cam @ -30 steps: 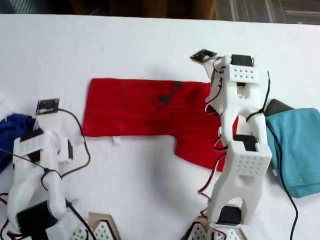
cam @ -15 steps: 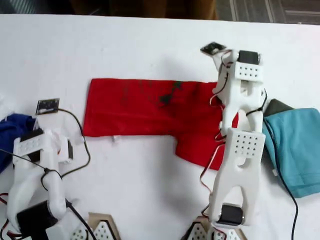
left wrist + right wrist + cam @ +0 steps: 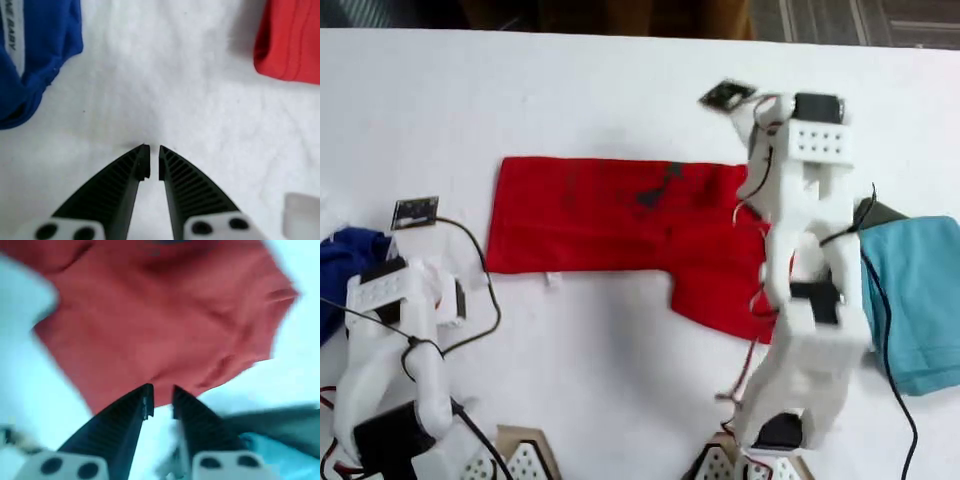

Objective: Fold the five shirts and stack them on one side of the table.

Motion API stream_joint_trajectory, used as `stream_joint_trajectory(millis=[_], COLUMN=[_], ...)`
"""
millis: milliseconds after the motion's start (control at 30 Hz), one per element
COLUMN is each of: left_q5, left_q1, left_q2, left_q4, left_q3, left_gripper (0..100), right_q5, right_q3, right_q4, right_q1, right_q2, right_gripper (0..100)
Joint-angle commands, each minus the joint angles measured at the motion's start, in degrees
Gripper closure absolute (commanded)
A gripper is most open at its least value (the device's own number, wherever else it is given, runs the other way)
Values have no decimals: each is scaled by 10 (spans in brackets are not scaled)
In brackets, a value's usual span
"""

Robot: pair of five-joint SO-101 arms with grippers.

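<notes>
High view: white table (image 3: 570, 90), covered in plain white cloth.

- Shirts, three counted. One red shirt (image 3: 610, 215) lies flat and spread sideways mid-table, with a lobe hanging toward the near edge at its right end. One blue shirt (image 3: 342, 262) is bunched at the left edge. One teal shirt (image 3: 920, 300) is folded at the right edge, and a dark cloth (image 3: 876, 212) shows at its far corner.
- Arms, two counted. The right arm (image 3: 805, 290) stretches over the red shirt's right end, covers part of it and stands between red and teal. The left arm (image 3: 390, 320) sits between blue and red, touching neither.
- Left gripper (image 3: 154, 162): jaws nearly together with a thin slit between, empty, above bare cloth.
- Right gripper (image 3: 162, 401): jaws close together with a narrow gap, nothing between them, over the red shirt's edge.
- Room: a dark floor beyond the far table edge.
</notes>
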Motion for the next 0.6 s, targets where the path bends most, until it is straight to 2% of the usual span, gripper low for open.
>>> stream_joint_trajectory(millis=[0, 233, 433, 567], left_q5=[2, 2, 2, 2], left_q1=[-5, -5, -5, -5], left_q2=[-17, -17, -17, -17], left_q4=[-5, -5, -5, -5], left_q3=[0, 0, 0, 0], left_gripper=[940, 940, 940, 940], right_q5=[43, 5, -36, -40], right_q3=[231, 455, 487, 486], right_q4=[7, -107, -177, -204], right_q1=[-55, -154, -213, -222], right_q2=[-155, -238, -237, -213], right_gripper=[789, 796, 795, 795])
